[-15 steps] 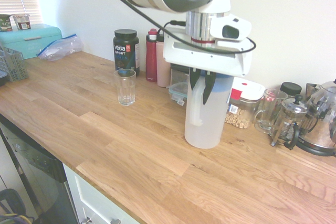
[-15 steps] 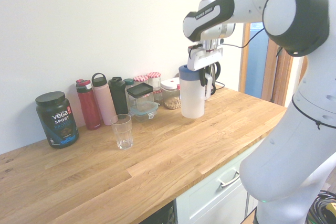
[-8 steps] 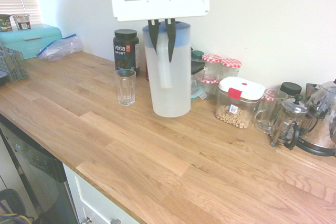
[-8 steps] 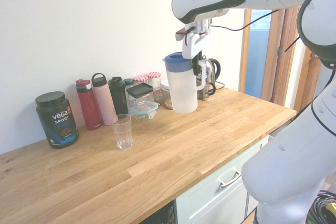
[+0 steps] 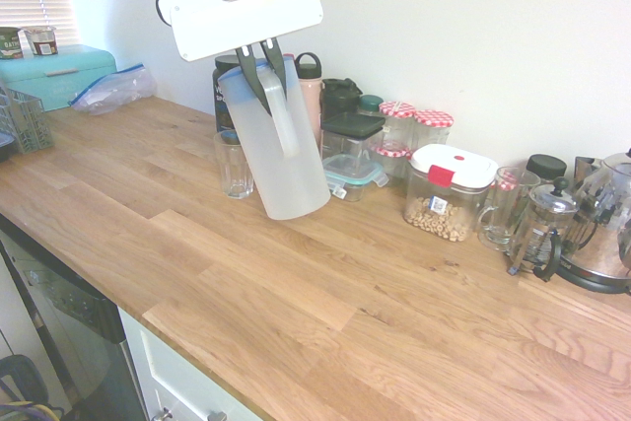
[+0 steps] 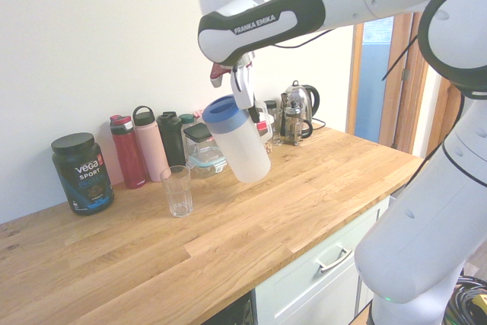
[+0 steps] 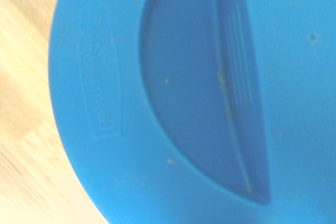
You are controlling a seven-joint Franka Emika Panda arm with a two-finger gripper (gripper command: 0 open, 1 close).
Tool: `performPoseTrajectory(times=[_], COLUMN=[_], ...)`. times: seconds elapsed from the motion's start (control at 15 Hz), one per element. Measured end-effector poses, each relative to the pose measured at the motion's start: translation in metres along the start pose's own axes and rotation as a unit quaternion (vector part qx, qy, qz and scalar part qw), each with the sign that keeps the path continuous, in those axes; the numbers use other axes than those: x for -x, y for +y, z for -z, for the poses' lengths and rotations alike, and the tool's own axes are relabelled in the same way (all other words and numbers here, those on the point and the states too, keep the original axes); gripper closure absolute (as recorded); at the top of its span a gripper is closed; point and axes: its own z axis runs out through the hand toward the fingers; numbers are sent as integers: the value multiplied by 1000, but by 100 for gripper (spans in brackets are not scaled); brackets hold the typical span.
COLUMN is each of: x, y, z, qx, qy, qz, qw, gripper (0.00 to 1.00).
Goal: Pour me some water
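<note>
The pitcher (image 5: 281, 160) is being held by its handle (image 5: 283, 123) in the gripper (image 5: 264, 105), whose jaws are being kept closed on it. The pitcher is being tilted, its blue lid (image 6: 224, 114) being leaned toward the glass (image 6: 178, 192) and its base being swung the other way. The lid is being shown from close by in the wrist view, with the counter (image 5: 296, 322) being seen past its edge. The water is being carried inside the pitcher, though its level is being hidden by the frosted wall. The glass is being left upright on the counter, near the pitcher and being partly covered by it in the first exterior view. Behind, along the wall, the black tub (image 6: 82, 174), the red bottle (image 6: 128, 152), the pink bottle (image 6: 151, 146) and a clear box with a dark lid (image 6: 204, 146) are being lined up. Farther along, the jar of nuts (image 5: 449, 194), the French press (image 5: 542, 229) and the kettle (image 5: 601, 229) are being kept well apart from the glass. By the blinds, a plastic bag (image 5: 116, 91) is being rested beside the turquoise box (image 5: 57, 76).
</note>
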Motion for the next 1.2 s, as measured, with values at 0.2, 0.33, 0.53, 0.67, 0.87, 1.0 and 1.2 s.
performPoseTrajectory(times=[0.2,0.33,0.53,0.67,0.87,1.0,1.2], x=[-13,-20,-29,-33,-35,-35,-35], y=[-30,-50,-75,-88,-105,-110,-121], z=[15,22,16,10,0,-3,-8], qx=[30,62,107,129,159,185,218], qy=[-5,-9,-28,-39,-53,-61,-68], qz=[33,45,64,73,85,92,97], qw=[999,997,992,988,982,976,969], gripper=[100,100,100,100,100,100,100])
